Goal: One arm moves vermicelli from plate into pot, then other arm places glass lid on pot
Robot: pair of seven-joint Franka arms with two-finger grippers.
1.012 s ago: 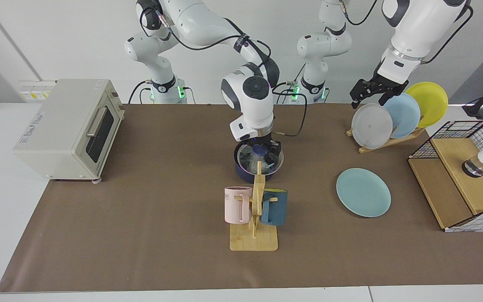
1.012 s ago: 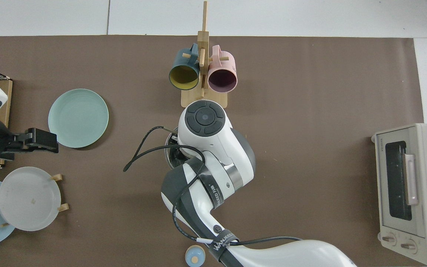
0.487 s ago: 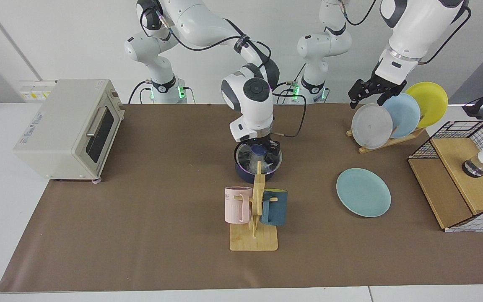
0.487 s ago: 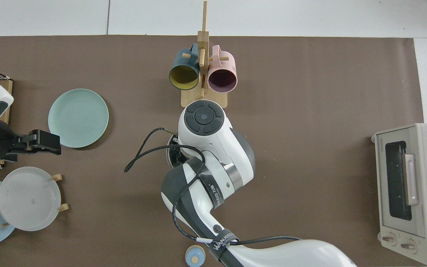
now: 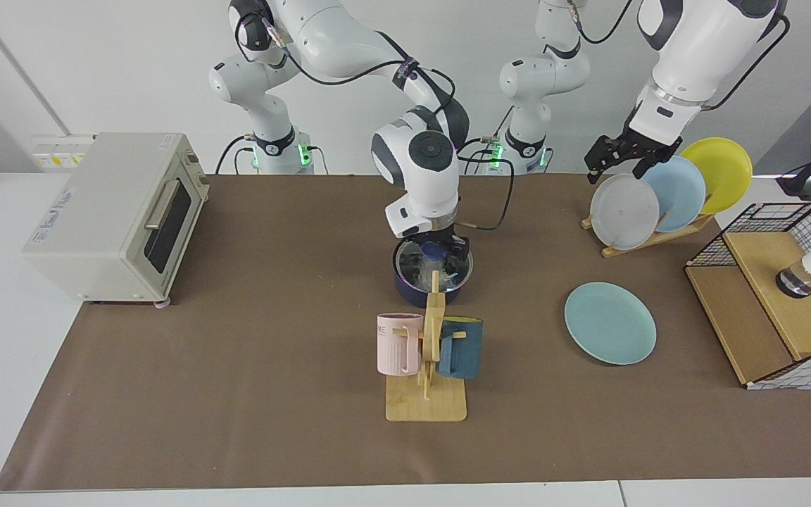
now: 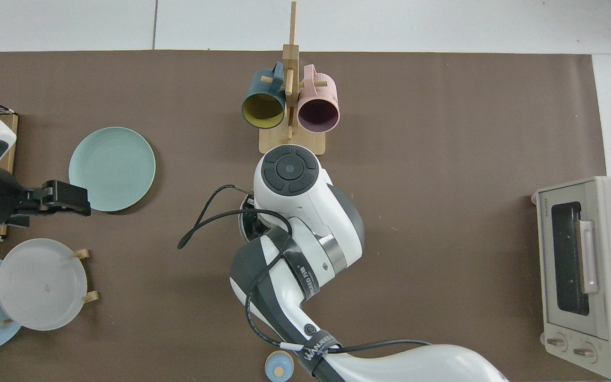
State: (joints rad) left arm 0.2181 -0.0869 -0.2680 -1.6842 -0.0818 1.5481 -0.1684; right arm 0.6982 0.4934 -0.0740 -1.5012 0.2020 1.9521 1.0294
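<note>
The navy pot [image 5: 411, 296] stands mid-table with the glass lid [image 5: 448, 276] lying on it, blue knob up. Pale vermicelli [image 5: 416, 267] shows through the glass. My right gripper [image 5: 436, 255] hangs over the lid, its fingers closed on the knob. In the top view this arm covers the pot, leaving only a sliver of rim [image 6: 242, 223]. The teal plate [image 5: 610, 322] [image 6: 112, 168] lies bare on the mat. My left gripper [image 5: 620, 163] [image 6: 69, 197] is open and empty, raised beside the plate rack.
A mug tree [image 5: 428, 352] with a pink and a dark teal mug stands just in front of the pot. The plate rack [image 5: 648, 197] holds grey, sky-blue and yellow plates. A wire basket [image 5: 778, 289] sits at one end of the table, a toaster oven [image 5: 117, 215] at the other.
My right gripper has barely moved, and the lid and its knob stayed on the pot. The left arm has barely moved.
</note>
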